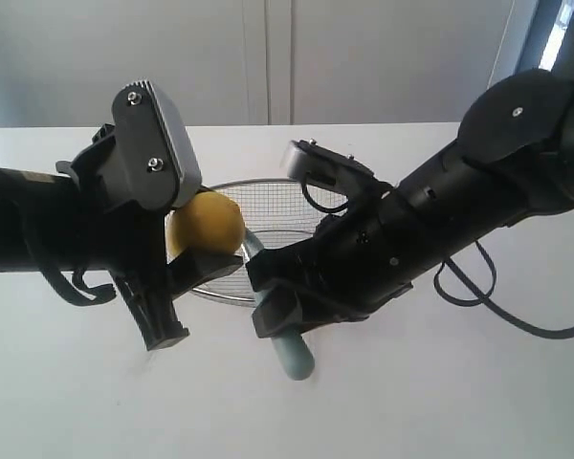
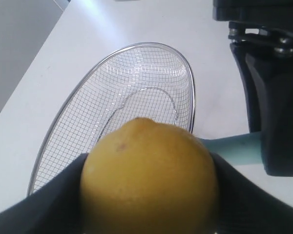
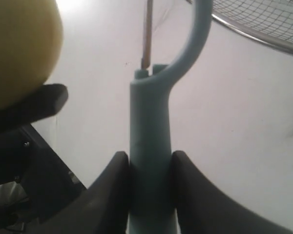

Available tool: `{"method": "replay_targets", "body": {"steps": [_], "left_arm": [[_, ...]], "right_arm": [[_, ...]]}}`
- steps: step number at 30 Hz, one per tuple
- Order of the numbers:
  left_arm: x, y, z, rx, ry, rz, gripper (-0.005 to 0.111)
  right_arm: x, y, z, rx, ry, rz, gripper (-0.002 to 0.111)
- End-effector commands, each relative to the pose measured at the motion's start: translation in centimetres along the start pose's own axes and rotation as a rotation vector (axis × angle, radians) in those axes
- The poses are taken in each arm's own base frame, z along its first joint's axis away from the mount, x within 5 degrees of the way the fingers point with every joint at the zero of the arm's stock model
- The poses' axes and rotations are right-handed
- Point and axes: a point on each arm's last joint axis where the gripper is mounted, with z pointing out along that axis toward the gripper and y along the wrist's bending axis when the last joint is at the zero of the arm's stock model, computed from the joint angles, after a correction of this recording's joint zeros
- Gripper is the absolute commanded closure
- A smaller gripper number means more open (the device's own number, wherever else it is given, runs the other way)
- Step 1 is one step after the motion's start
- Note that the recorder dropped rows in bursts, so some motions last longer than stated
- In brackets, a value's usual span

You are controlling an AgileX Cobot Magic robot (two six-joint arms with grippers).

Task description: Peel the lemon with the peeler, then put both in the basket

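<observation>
Left pincer pinches lemon lower mid-frame, right pincer pinches peeler by its handle; best lay blade flat on rind, draw lightly, lemon held steady.

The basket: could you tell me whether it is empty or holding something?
Empty where visible: the left wrist view shows bare mesh in the basket; the lemon is gripped outside it.

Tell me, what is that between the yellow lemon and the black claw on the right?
The peeler: its pale teal handle, clamped in the right gripper, reaches toward the lemon. The right wrist view shows it best.
</observation>
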Motion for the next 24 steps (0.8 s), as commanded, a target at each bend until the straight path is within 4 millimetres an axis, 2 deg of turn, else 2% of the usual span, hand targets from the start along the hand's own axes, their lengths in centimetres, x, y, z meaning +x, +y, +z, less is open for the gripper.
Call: {"method": "replay_targets", "body": {"steps": [1,7,13,24], "left_arm": [[-0.1,-0.2,-0.1,0.009,-0.008,-0.021,0.107],[0.0,-0.4,0.1,0.032,-0.001,-0.024,0.107],[0.6,-0.6,1.1,0.056,0.031,-0.037,0.107],[0.7,-0.6,1.3,0.046,0.034,-0.038,0.107]], "right_arm": [[0.6,0.3,0.2,-0.064,0.005,-0.009,0.108],[1.4,-0.2,0.7,-0.070,0.018,0.022,0.108],[1.3,-0.1,0.6,-0.082,0.011,0.035,0.108],[1.1,-0.2,0.7,-0.061,-0.012,0.030,0.108]]}}
